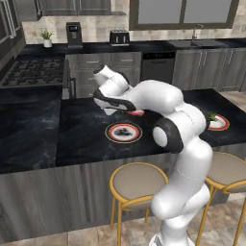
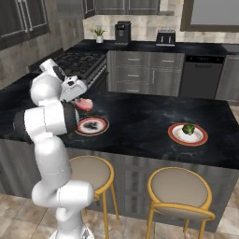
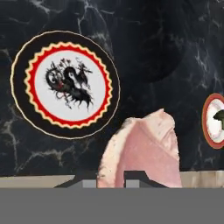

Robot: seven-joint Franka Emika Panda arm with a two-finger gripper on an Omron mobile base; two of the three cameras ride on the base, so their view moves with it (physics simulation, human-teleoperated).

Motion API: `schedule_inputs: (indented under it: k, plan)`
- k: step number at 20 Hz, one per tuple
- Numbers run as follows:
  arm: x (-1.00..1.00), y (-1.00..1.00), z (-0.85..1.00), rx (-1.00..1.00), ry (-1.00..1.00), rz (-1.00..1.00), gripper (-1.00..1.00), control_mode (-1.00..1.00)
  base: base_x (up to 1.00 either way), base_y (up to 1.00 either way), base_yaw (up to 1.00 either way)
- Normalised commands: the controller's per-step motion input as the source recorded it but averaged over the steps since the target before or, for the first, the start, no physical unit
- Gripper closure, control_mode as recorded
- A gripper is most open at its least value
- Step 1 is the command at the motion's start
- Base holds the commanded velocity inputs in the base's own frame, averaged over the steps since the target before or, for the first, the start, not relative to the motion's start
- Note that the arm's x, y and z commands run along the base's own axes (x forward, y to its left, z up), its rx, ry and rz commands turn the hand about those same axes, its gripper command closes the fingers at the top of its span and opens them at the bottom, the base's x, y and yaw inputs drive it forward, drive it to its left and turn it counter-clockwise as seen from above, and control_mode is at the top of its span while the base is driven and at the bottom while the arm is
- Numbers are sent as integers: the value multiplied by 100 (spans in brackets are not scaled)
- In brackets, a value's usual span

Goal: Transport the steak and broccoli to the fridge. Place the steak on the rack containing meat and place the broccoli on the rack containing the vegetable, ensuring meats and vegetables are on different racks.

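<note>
The end effector (image 2: 80, 99) is clamped on the steak (image 3: 142, 151), held above the surface (image 1: 77, 129) beside its plate (image 2: 92, 125), while the broccoli (image 2: 188, 129) waits on its own plate, so both fridge deliveries remain.

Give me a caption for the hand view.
Tool holding the steak above the empty dragon plate.

Base views flanking, hand view downward
</note>
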Motion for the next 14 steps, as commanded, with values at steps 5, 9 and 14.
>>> schedule_inputs:
  k: [5, 9, 14]
  plan:
    - [-93, -48, 67, -2, -12, 31, 100, -100, 0, 0, 0]
    - [-84, -68, 63, 0, -1, 28, 100, -100, 0, 0, 0]
    - [-85, -50, 55, 0, 0, 32, 100, -100, 0, 0, 0]
